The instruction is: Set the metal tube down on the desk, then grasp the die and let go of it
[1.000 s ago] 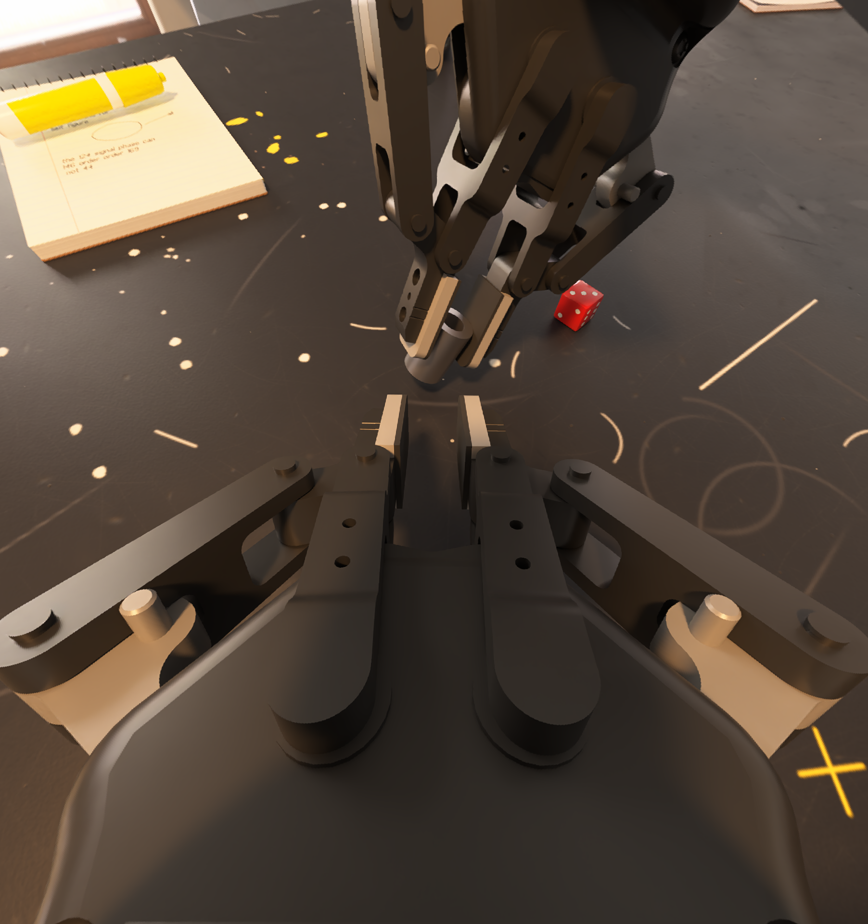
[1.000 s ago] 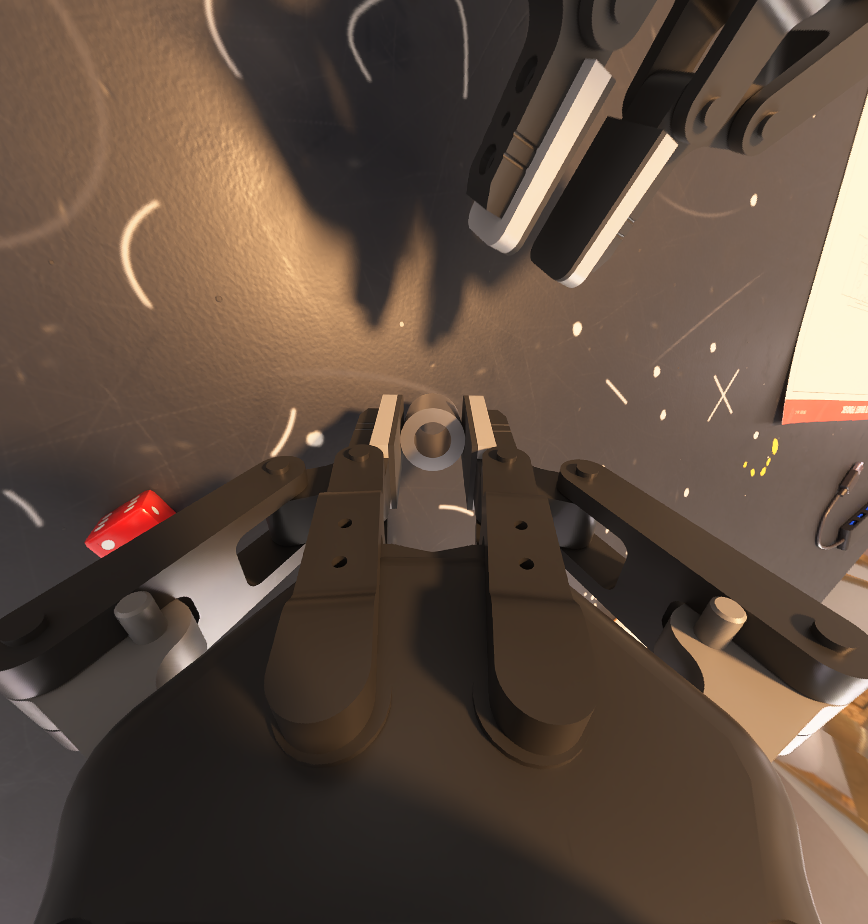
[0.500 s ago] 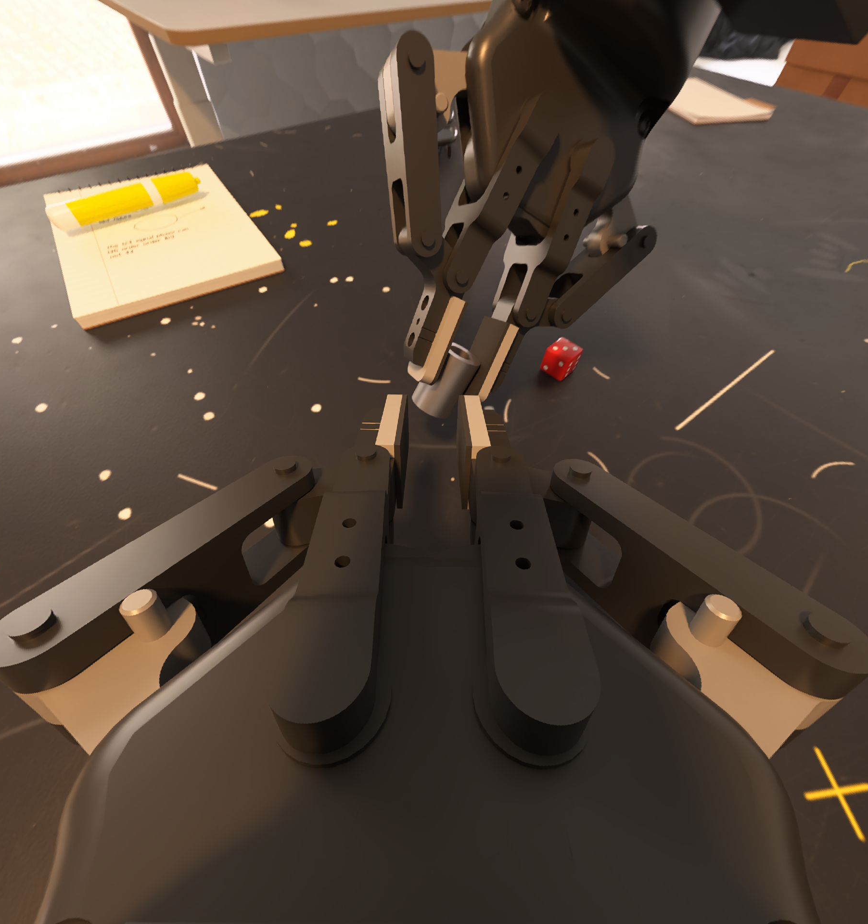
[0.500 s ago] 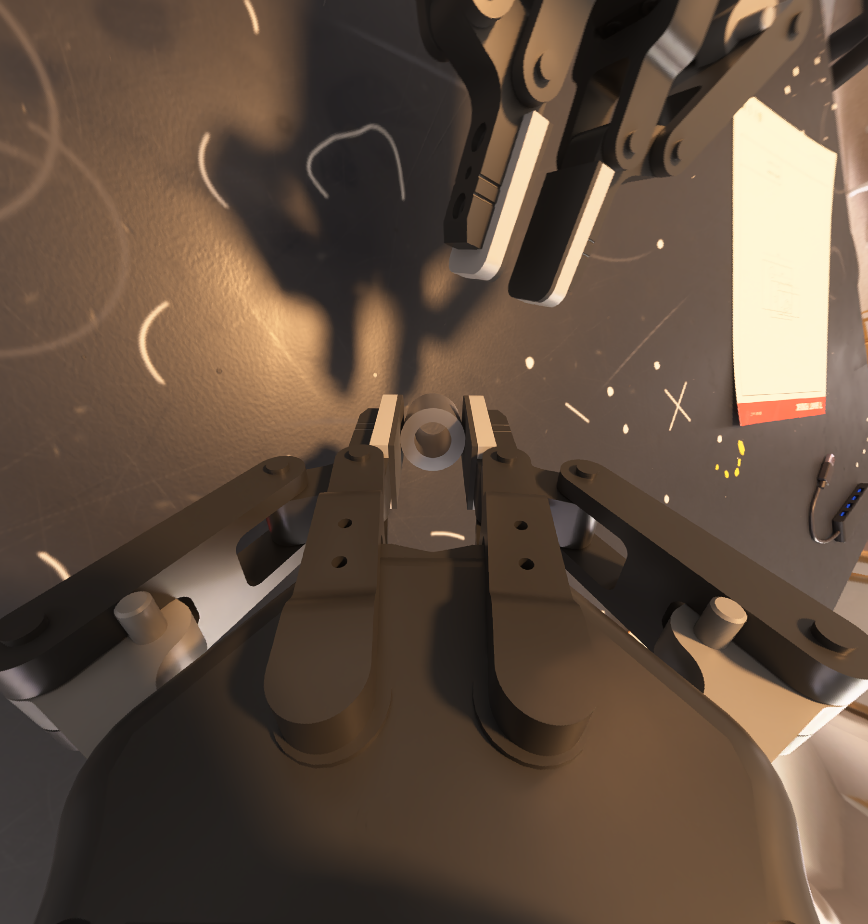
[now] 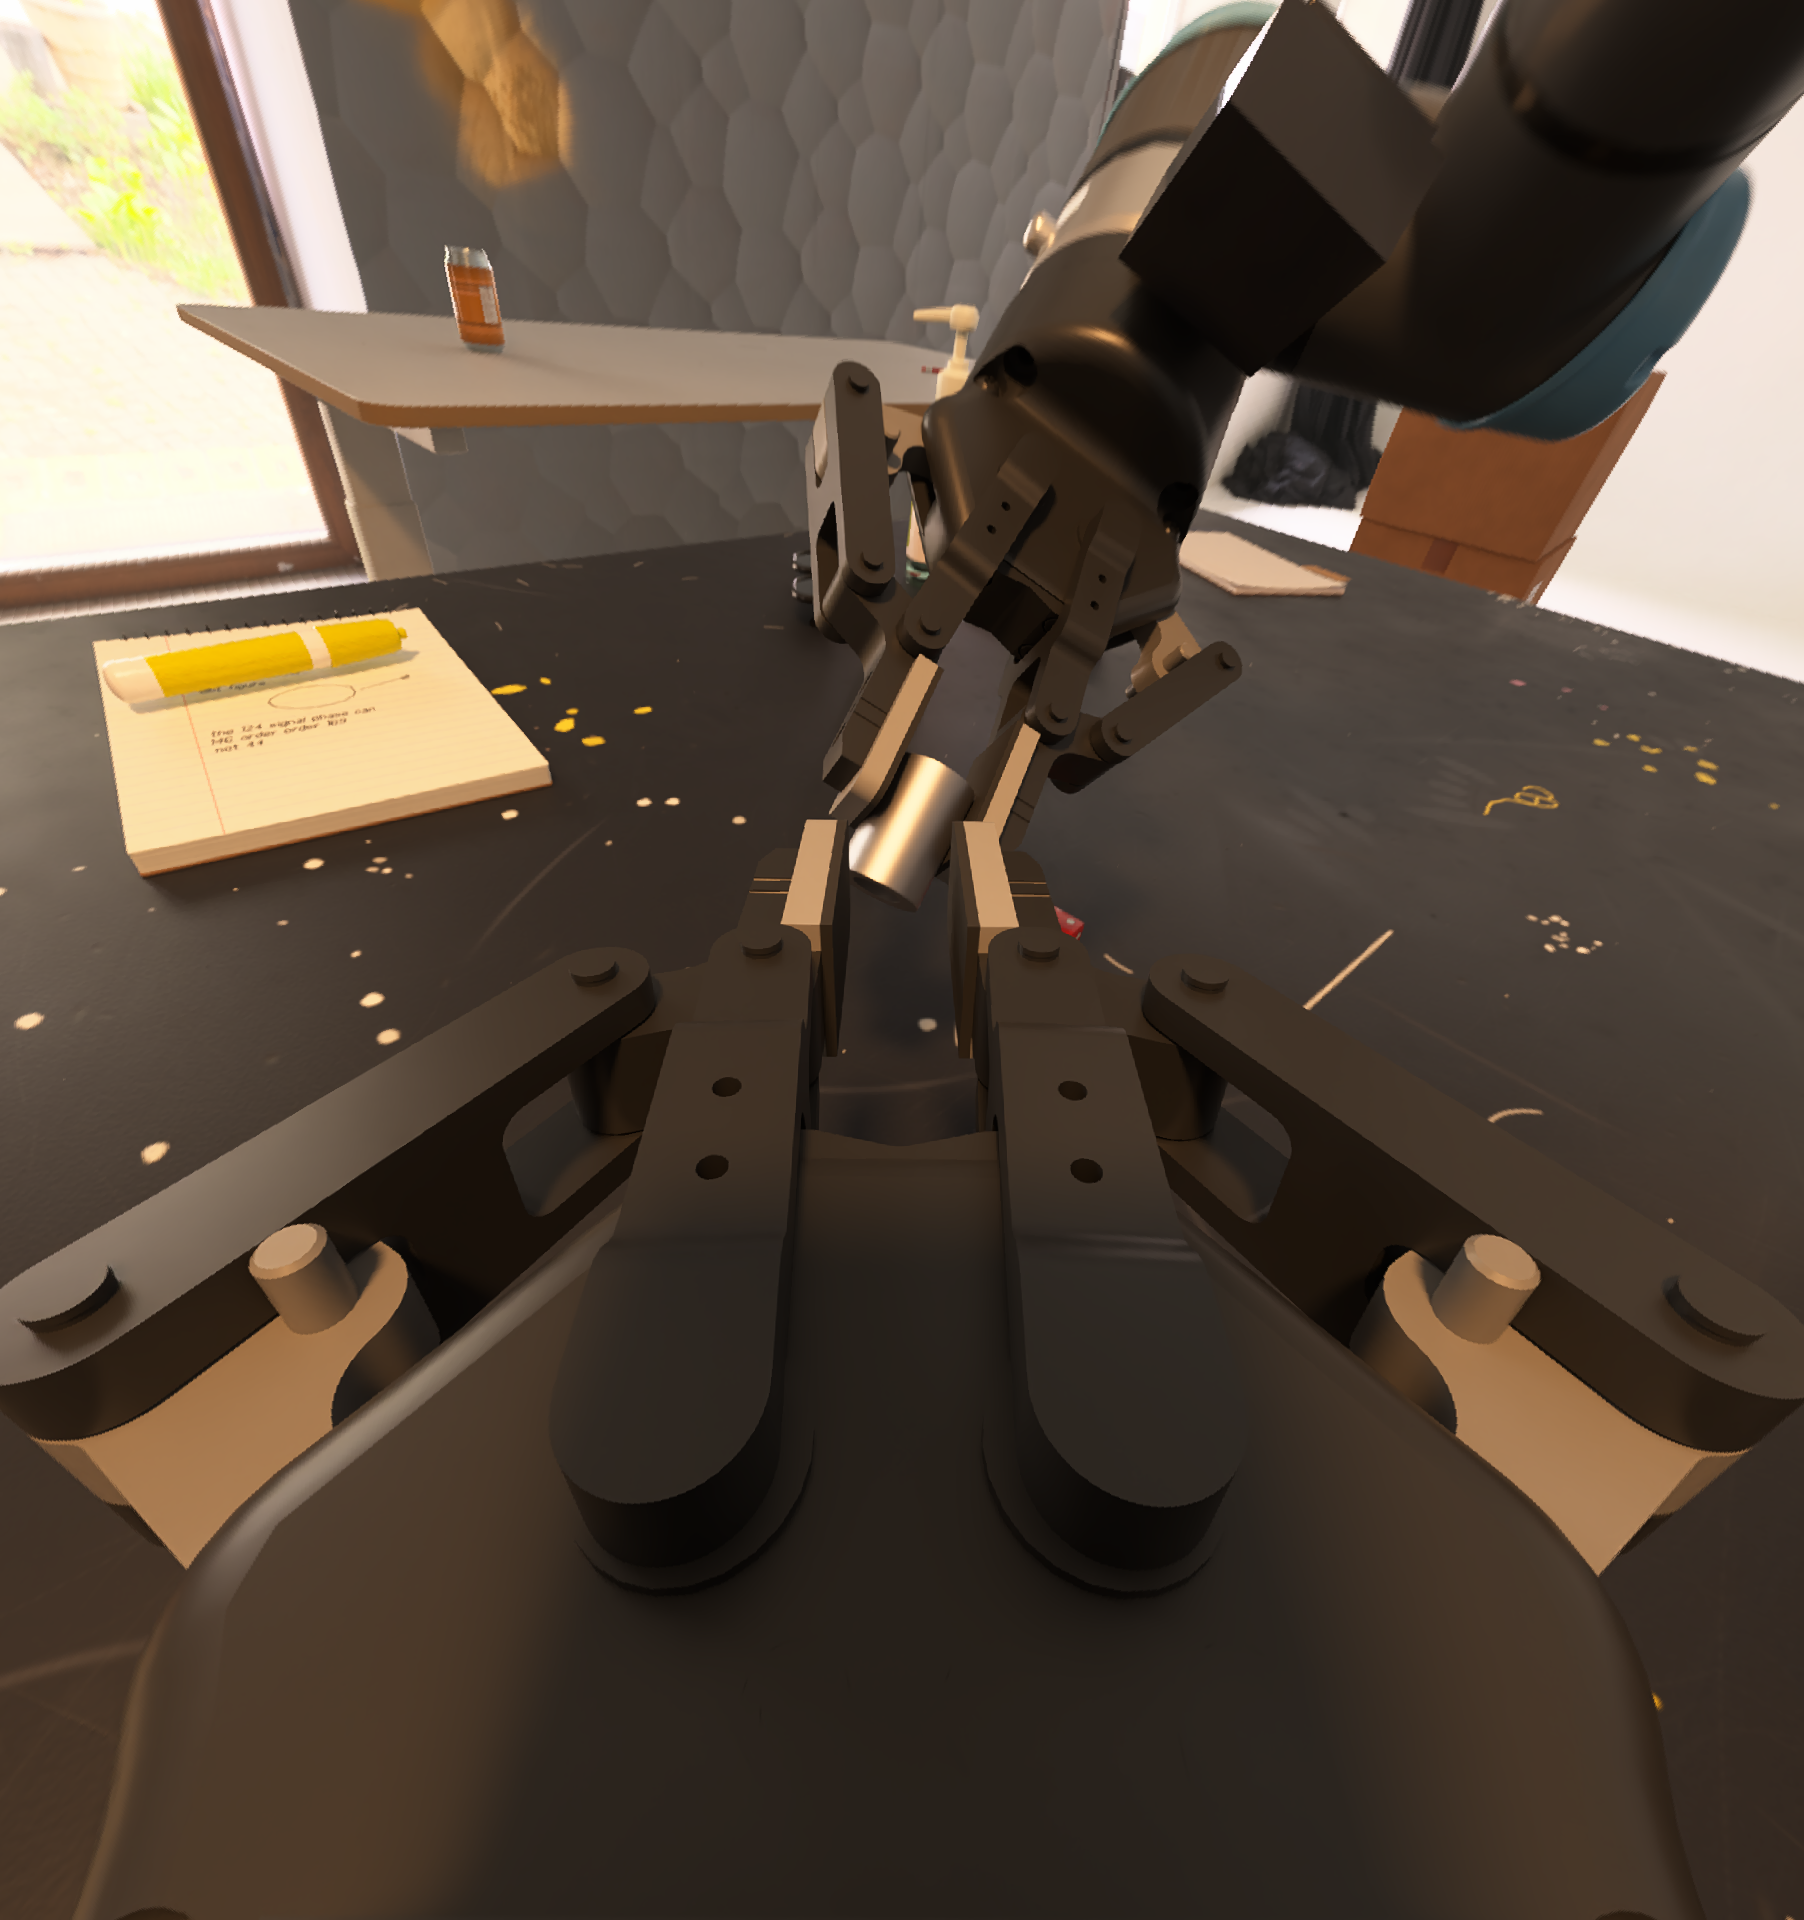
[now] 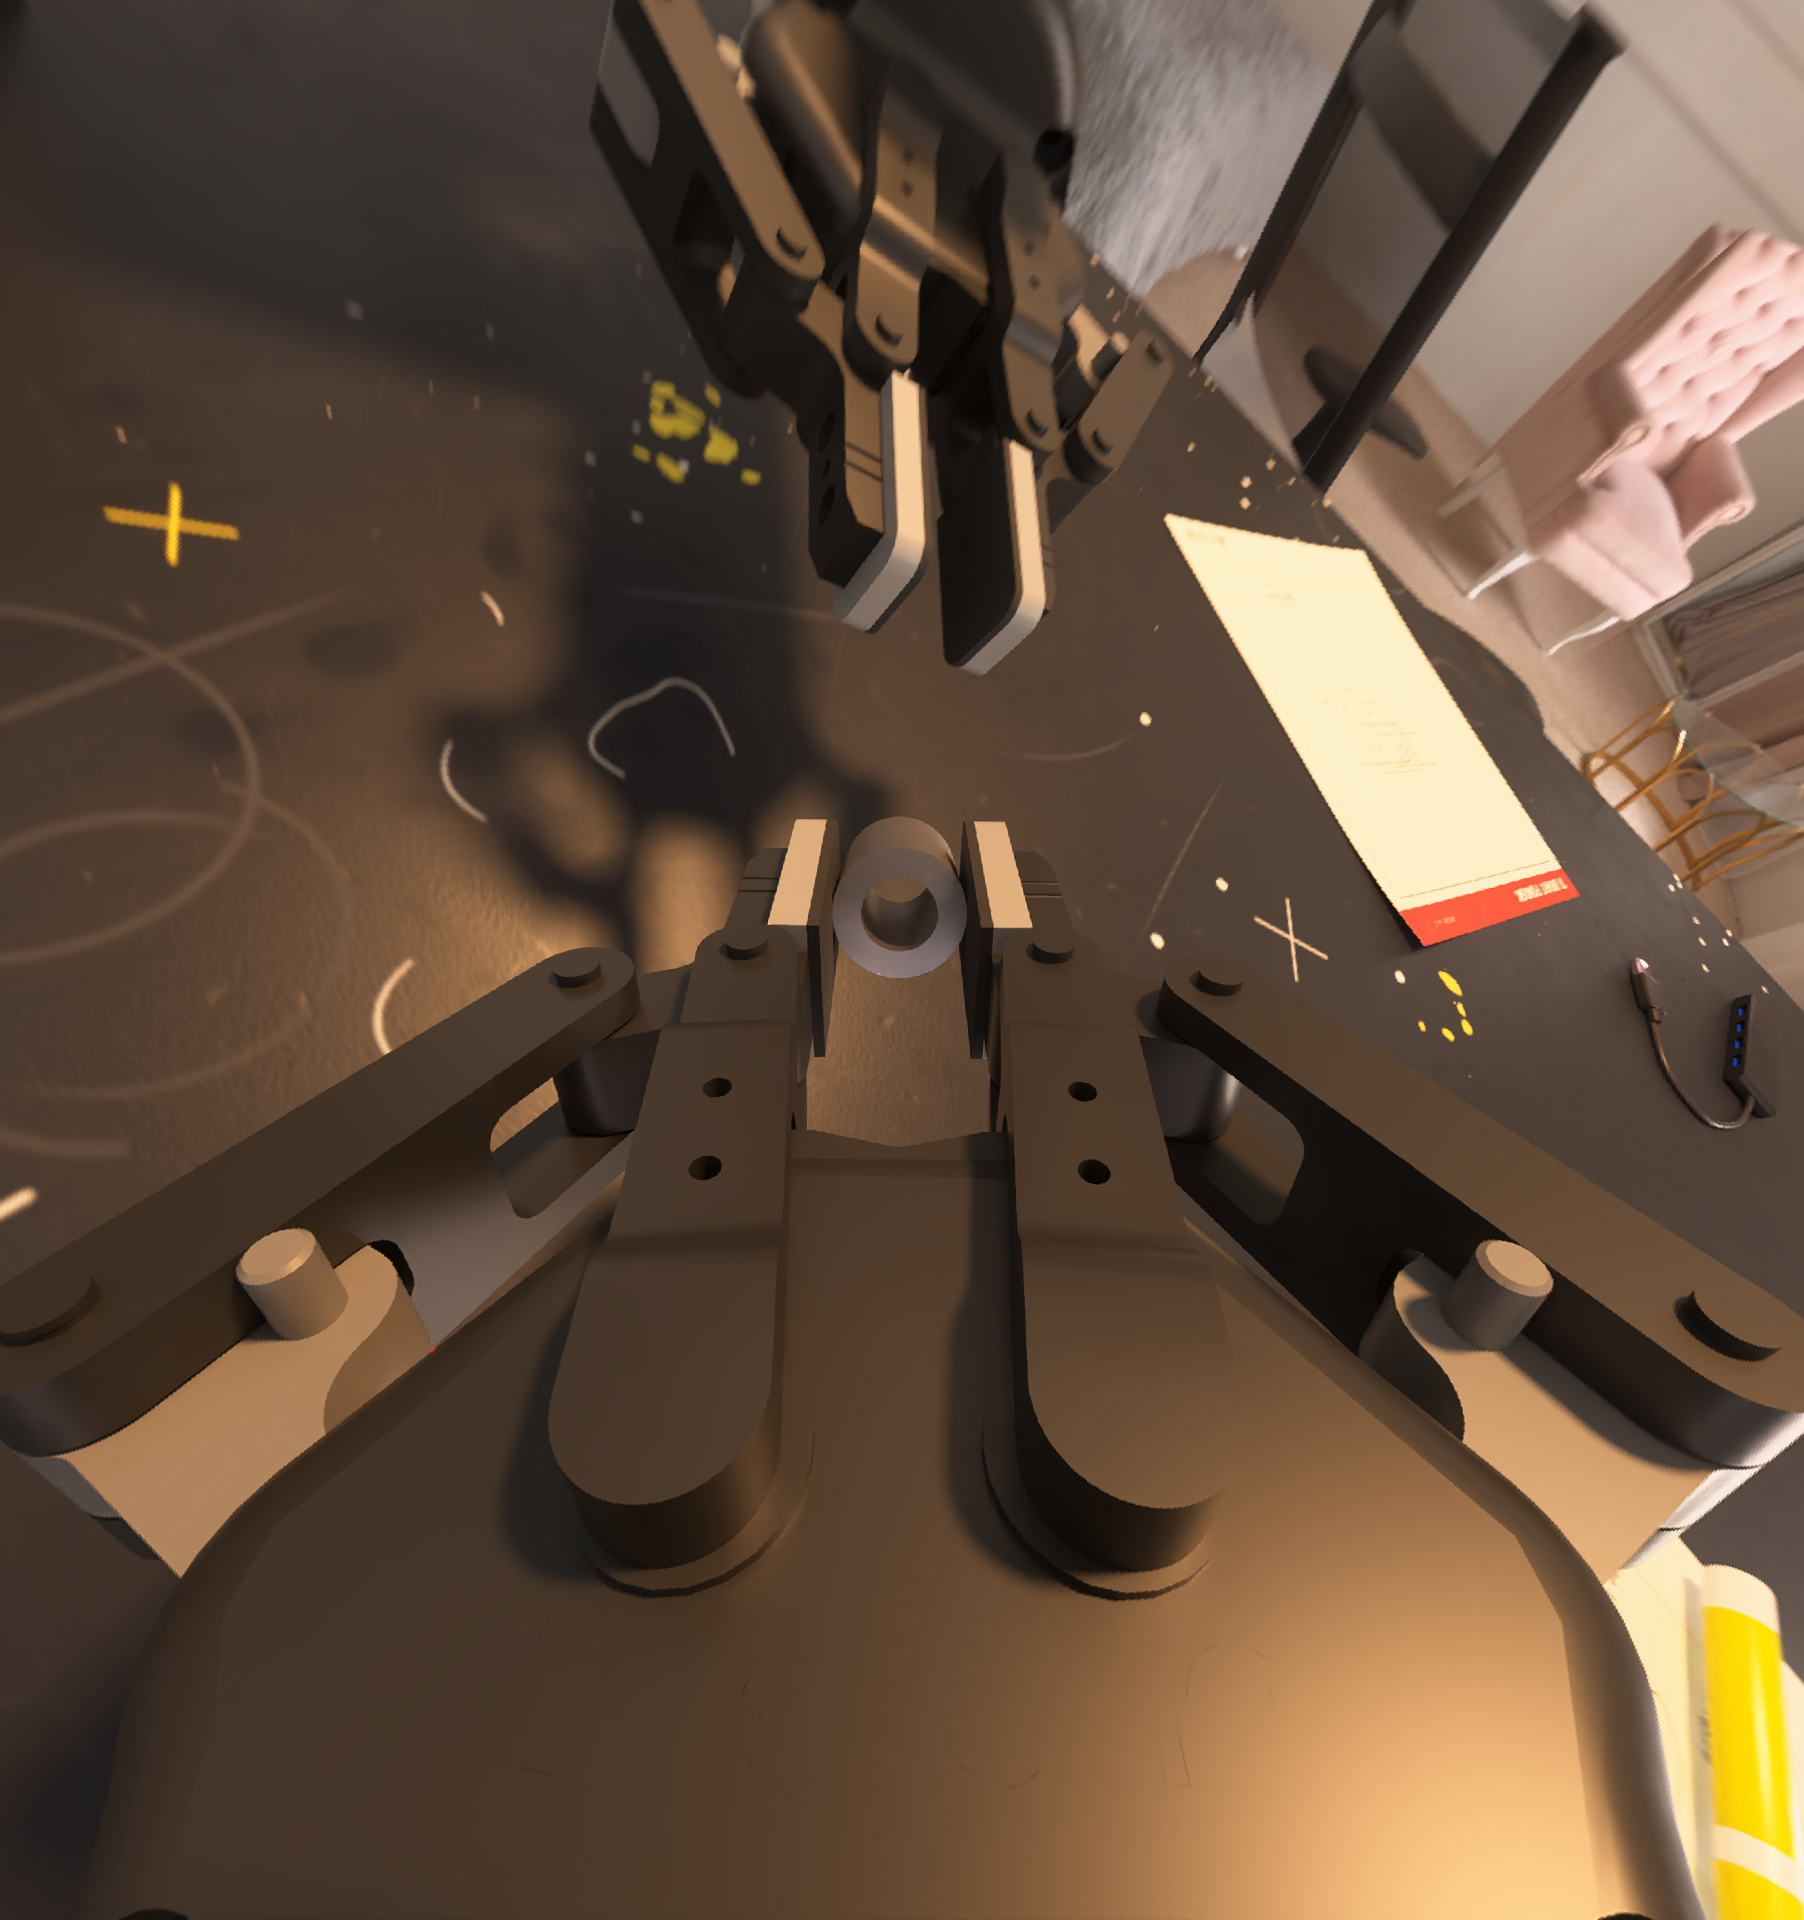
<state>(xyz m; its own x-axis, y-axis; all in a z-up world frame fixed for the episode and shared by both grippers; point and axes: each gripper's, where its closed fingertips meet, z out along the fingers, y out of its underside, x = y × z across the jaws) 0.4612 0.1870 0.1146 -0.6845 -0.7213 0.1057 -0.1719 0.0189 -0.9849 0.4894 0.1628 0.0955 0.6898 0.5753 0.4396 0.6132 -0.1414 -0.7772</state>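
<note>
- Warm, low light fell across the dark desk [image 6: 254, 935]; daylight blew out the window [image 5: 98, 312] at upper left.
- Soft blurred shadows of the grippers lay on the desk (right wrist view).
- Metal tube [image 5: 903, 842] showed a bright highlight.
- Wide-angle stretch at frame edges; backgrounds slightly soft.

The left wrist view looks forward and slightly down along its own fingers [image 5: 799, 883], near level with the desk [image 5: 1397, 831], taking in the far room. It faces the right gripper [image 5: 929, 821] close ahead, with the tube [image 5: 903, 836] seen from its side. The right wrist view looks steeply down at the desk [image 6: 306, 727] from above, facing the left gripper [image 6: 939, 613] near its top edge. Both views share the tube [image 6: 893, 909], both grippers, and the marked desk between them.
</note>
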